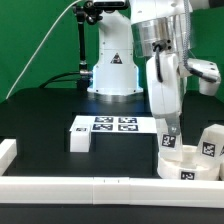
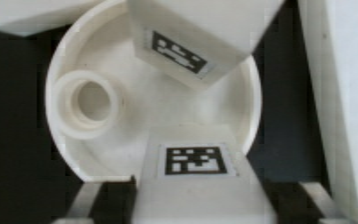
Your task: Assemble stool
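One stool leg (image 2: 181,172) gripped between closed gripper (image 2: 190,192) fingers, held over round seat (image 2: 114,120) at exterior view's lower right, against white rail (image 1: 90,188). Step in hand: seating leg into seat. Next likely: finish twist, let go, turn back, re-grip. Spare legs (image 1: 209,145) nearby.

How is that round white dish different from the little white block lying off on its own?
The seat is round and hollow; the loose leg is a plain block. The seat sits under the claw; the loose leg lies apart, beside the marker board. Both are white.
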Robot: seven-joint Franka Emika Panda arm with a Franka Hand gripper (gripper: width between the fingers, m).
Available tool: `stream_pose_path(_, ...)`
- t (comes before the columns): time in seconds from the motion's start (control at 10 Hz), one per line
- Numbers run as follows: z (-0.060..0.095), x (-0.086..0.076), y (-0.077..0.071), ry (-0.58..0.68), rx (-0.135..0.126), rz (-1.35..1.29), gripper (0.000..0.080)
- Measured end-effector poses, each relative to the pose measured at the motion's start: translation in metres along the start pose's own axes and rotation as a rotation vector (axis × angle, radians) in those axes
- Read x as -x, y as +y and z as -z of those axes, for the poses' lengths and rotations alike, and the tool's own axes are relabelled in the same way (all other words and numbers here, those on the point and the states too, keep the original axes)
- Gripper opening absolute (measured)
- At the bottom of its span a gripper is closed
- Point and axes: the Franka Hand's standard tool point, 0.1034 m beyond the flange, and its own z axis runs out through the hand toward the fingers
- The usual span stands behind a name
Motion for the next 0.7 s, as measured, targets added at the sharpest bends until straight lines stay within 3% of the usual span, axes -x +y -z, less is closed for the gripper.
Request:
stream_pose_path(0.2,-0.0001,-0.0007,0.0003,-0.008,-0.020,-0.193,0.0338)
stream_pose_path(0.5,0.0004,-0.0010,0.0022,-0.047,-0.082,-0.407,0.0338)
stream_pose_path(0.7,-0.0001,-0.0008,0.0024,-0.053,-0.091,-0.387,0.0338)
